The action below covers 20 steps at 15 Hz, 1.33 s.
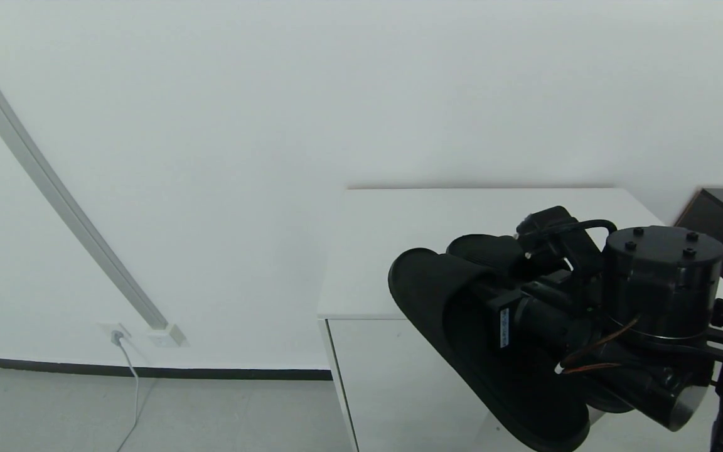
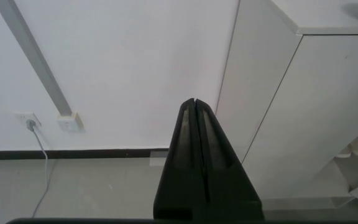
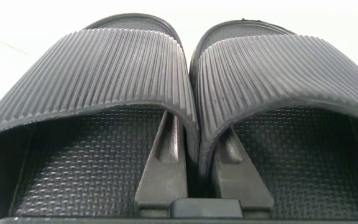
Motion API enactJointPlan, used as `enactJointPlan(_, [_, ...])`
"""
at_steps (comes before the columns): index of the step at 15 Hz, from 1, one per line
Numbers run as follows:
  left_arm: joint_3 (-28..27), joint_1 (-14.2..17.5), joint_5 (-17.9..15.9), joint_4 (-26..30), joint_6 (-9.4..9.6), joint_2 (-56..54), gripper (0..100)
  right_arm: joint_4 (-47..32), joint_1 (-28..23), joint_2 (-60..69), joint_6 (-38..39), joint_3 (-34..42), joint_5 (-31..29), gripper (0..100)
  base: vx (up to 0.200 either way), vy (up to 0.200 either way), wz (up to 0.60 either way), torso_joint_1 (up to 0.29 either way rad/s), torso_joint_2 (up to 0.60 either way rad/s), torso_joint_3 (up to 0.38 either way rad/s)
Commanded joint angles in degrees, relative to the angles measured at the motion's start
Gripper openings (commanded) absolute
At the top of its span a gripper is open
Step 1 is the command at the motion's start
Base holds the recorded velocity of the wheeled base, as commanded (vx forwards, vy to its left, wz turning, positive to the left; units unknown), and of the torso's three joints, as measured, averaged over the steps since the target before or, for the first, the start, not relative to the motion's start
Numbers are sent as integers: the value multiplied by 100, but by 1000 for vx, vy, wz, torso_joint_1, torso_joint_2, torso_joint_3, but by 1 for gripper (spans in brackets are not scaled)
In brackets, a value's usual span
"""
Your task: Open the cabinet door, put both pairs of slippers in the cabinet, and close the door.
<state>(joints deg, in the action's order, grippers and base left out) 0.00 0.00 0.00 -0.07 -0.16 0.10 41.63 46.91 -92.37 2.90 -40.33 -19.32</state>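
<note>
The pair of black slippers [image 1: 437, 282] is held by the right end effector [image 3: 194, 137]. One finger sits inside each shoe, pinching the two inner walls together. The white cabinet [image 1: 393, 376] stands just beyond and below that end effector. The left end effector [image 2: 194, 107] has its fingers pressed together. The cabinet lies off to its side, and a wall socket [image 2: 70, 121] is farther ahead.

Nothing written can be read in any view. The only label is a small white sticker [image 1: 504, 326] with blue marks on the side of the right gripper [image 3: 197, 171], and its print is too small to make out. The black slippers [image 3: 123, 68] clamped in that gripper show only ribbed and dimpled moulding, with no legible lettering or numbers.
</note>
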Motion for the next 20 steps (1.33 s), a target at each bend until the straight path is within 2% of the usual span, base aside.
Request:
enactJointPlan(1, [0,0,0,-1,-2,-1,0,3,11,-27,0,7,-1,0,0,0,0,0,0,0])
enactJointPlan(5, [-9,0,-9,-1,-2,-1,0,12,20,-18,0,7,-1,0,0,0,0,0,0,0])
enactJointPlan(16, [0,0,-9,-1,-2,-1,0,3,29,-44,-9,34,-1,0,-200,0,0,2,1,2])
enactJointPlan(20, [0,0,0,-1,-11,-1,0,12,29,-88,-18,51,-10,0,0,0,0,0,0,0])
